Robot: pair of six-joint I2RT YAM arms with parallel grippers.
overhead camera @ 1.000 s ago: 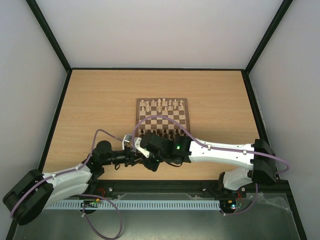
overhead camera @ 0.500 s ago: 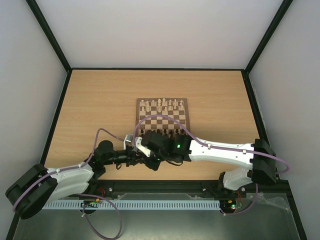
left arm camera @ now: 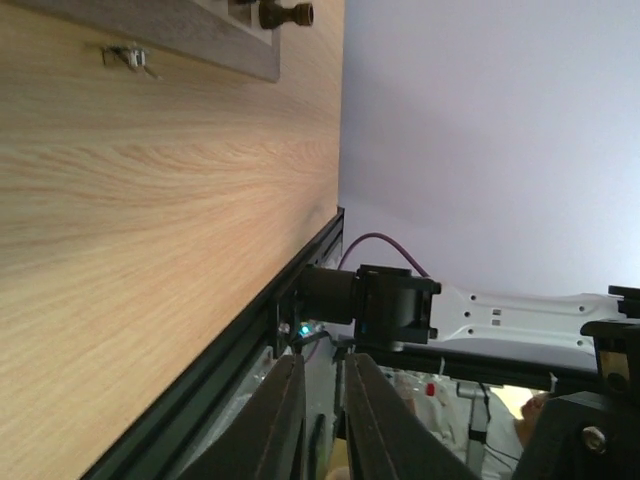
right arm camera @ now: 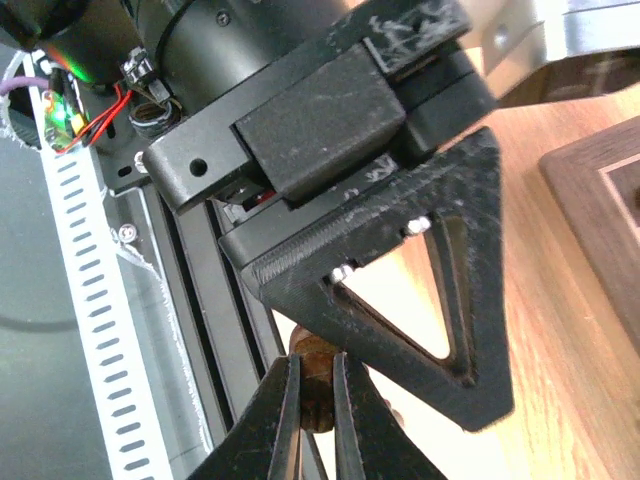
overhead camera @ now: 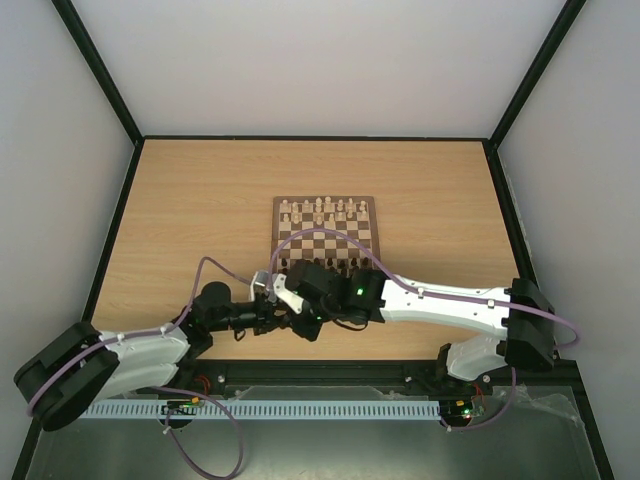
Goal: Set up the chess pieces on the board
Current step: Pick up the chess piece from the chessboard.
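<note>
1. the board (overhead camera: 310, 247) lies flat in the middle of the tabletop (overhead camera: 200, 210), well apart from its edges.
2. the pale chess pieces (overhead camera: 322, 209) stand in the board's far rows. dark pieces (overhead camera: 318, 264) stand along its near rows, partly hidden by the right arm.
3. both arms meet just off the board's near left corner, the right arm reaching across from the right.
4. the right fingers (right arm camera: 358, 405) are clenched on a dark brown piece (right arm camera: 315, 385), which stands upright between them. its top sits right at the lower edge of the left arm's black triangular finger; i cannot tell whether they touch.
5. the left fingers (left arm camera: 278, 420) are drawn almost together, with only a thin slit between them and nothing seen in it.
6. the left wrist view shows the board's dark border, its small metal clasp (left arm camera: 125, 58) and one dark piece on the board's edge (left arm camera: 285, 14).
</note>
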